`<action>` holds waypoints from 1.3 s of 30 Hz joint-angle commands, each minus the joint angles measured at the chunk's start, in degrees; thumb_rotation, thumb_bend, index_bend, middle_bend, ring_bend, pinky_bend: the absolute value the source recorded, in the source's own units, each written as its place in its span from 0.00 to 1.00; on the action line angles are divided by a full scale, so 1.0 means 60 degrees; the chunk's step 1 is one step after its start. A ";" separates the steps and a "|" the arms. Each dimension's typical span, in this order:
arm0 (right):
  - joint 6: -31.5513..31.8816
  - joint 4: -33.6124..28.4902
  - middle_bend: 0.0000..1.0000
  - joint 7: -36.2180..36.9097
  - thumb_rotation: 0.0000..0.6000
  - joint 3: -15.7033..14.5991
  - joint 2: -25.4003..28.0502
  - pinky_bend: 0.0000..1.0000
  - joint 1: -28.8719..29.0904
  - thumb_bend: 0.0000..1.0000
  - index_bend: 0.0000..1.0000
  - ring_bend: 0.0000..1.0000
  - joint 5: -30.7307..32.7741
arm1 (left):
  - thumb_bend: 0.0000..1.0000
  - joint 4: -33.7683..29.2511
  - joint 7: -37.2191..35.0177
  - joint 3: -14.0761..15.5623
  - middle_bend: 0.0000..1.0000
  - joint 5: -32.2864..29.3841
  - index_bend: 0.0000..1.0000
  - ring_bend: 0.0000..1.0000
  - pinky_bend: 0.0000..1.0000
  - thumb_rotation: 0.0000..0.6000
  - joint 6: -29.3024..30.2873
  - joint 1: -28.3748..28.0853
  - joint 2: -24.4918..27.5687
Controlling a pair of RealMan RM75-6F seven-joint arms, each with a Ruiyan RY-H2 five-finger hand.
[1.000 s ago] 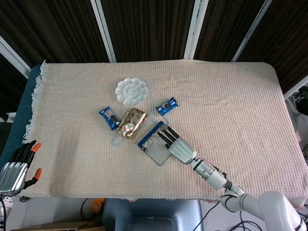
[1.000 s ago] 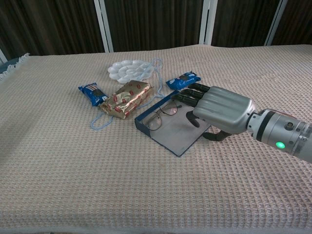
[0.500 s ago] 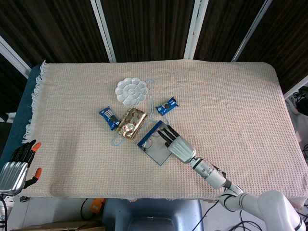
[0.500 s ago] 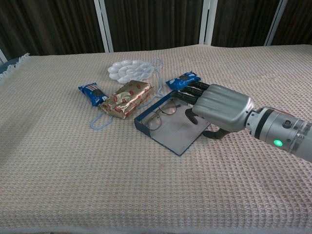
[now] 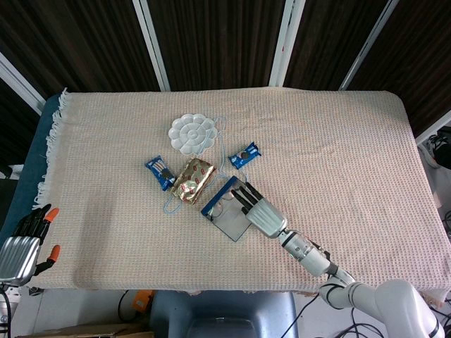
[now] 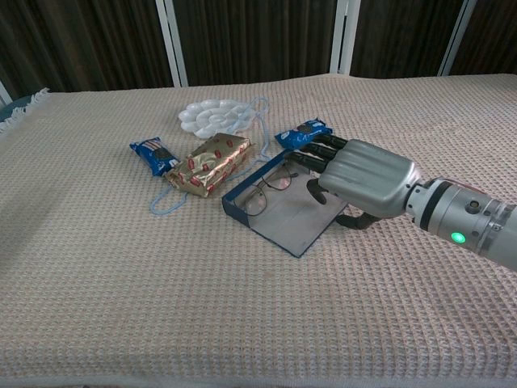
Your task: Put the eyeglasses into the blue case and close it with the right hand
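Tabletop scene w/ a beige woven cloth (image 5: 338,141) covering the whole surface, seen from head cam above and chest cam in front.

Blue case (image 6: 279,212) lies open near table centre, slightly toward the robot. Eyeglasses (image 6: 268,191) sit inside it, on the grey lining, in the half of the tray furthest from the robot; lenses face up, frame thin and dark. In head view the case (image 5: 227,208) shows as a slanted blue-edged tray w/ the glasses (image 5: 227,201) just visible in it.

Right hand (image 6: 359,179) reaches in from approx 4 o'clock of the case. It lies palm down over the case's right-hand edge, dark fingers (image 6: 317,150) stretched toward 10 o'clock, tips over the tray beside the glasses. Thumb is tucked underneath, near the case edge. Fingers are extended except the index, which bends down into the tray, w/ the thumb outside the case's edge; can't tell whether they touch the glasses or lining. Head view shows the same hand (image 5: 259,212) overlapping the case's right corner.

Left hand (image 5: 21,243) is at far 8 o'clock, over the table's near left corner, well apart from everything, holding nothing; fingers look loosely spread.

Around the case: gold-wrapped packet (image 6: 213,164) just beside it at 10 o'clock, w/ a pale blue cord (image 6: 168,200) looping round it. Blue snack packet (image 6: 153,154) further out at 9 o'clock. Second blue snack packet (image 6: 302,134) at 12 o'clock, near the right fingertips. White flower-shaped palette (image 6: 213,117) at 11 o'clock, further back.
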 commanded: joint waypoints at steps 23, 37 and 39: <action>0.0866 0.0904 0.10 0.0518 1.00 0.0276 -0.0734 0.00 -0.0036 0.44 0.55 0.00 -0.0038 | 0.41 -0.0016 0.0187 -0.0089 0.00 -0.0114 0.00 0.00 0.14 1.00 0.0128 0.0069 -0.0071; 0.0989 0.1551 0.11 0.0999 1.00 0.0436 -0.1160 0.00 0.0196 0.47 0.57 0.00 -0.0012 | 0.41 -0.0038 0.0258 -0.0089 0.00 -0.0127 0.00 0.00 0.14 1.00 0.0103 0.0071 -0.0078; 0.1009 0.1623 0.11 0.1052 1.00 0.0481 -0.1225 0.00 0.0239 0.49 0.58 0.00 0.0007 | 0.41 -0.0040 0.0267 -0.0087 0.00 -0.0121 0.00 0.00 0.14 1.00 0.0102 0.0070 -0.0076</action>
